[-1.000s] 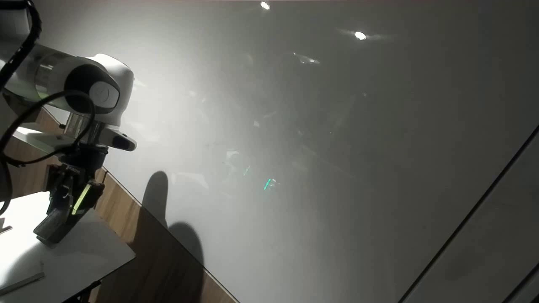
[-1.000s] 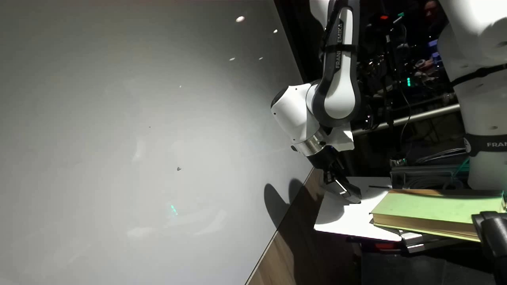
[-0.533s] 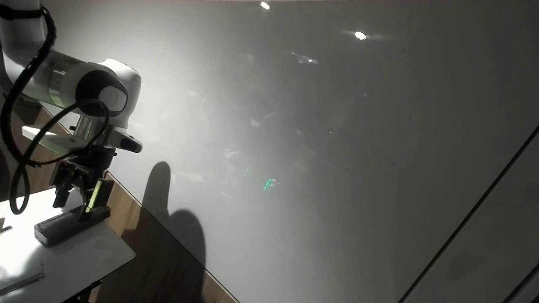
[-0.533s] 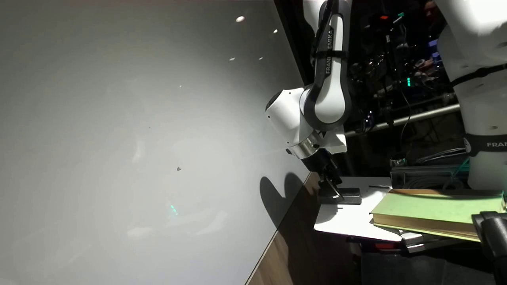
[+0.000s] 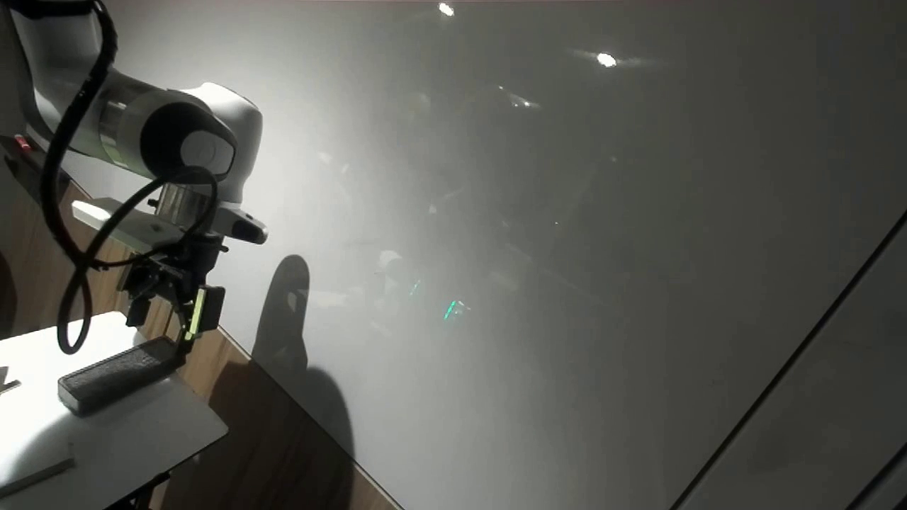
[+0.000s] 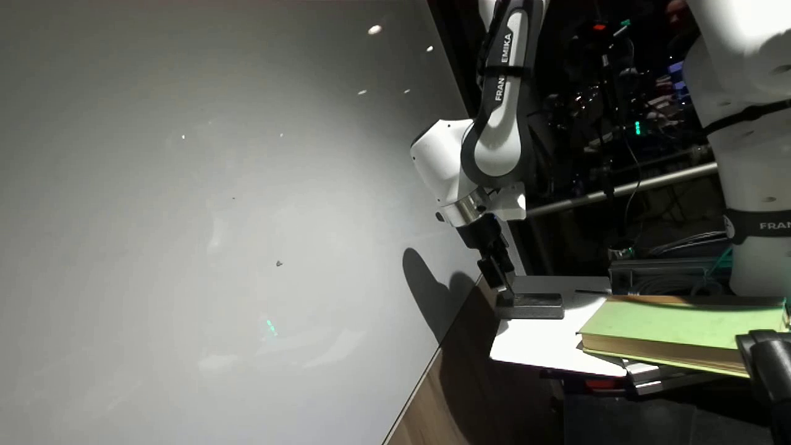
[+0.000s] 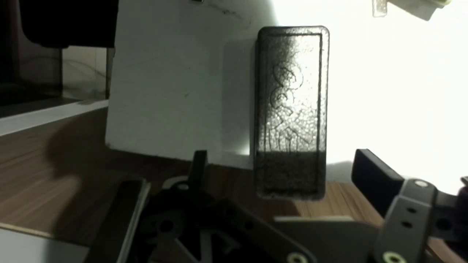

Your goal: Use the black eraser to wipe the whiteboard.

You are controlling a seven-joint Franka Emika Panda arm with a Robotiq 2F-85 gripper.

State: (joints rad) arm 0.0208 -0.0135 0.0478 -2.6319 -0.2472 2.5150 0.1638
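The black eraser (image 5: pixel 117 379) lies flat on the small white table (image 5: pixel 152 425), one end reaching past the table's edge toward the whiteboard (image 5: pixel 496 368). It also shows in an exterior view (image 6: pixel 537 306) and, with a stamped top, in the wrist view (image 7: pixel 292 98). My gripper (image 5: pixel 161 329) is open and empty, close above the eraser's overhanging end. In the wrist view its fingers (image 7: pixel 281 164) stand wide apart on either side of that end, with gaps on both sides. The whiteboard (image 6: pixel 216 216) is large, pale grey and glossy, with light reflections and a few small dark specks.
A wooden panel (image 5: pixel 262 425) runs along the whiteboard's lower edge. A thick green book (image 6: pixel 680 321) lies beside the eraser's table. A thin dark rod (image 6: pixel 592 292) lies on the table. A white arm column (image 6: pixel 757 204) stands behind the book.
A second ago the eraser was tilted in the gripper; now it lies flat on the table. The gripper has opened and moved up and toward the whiteboard.
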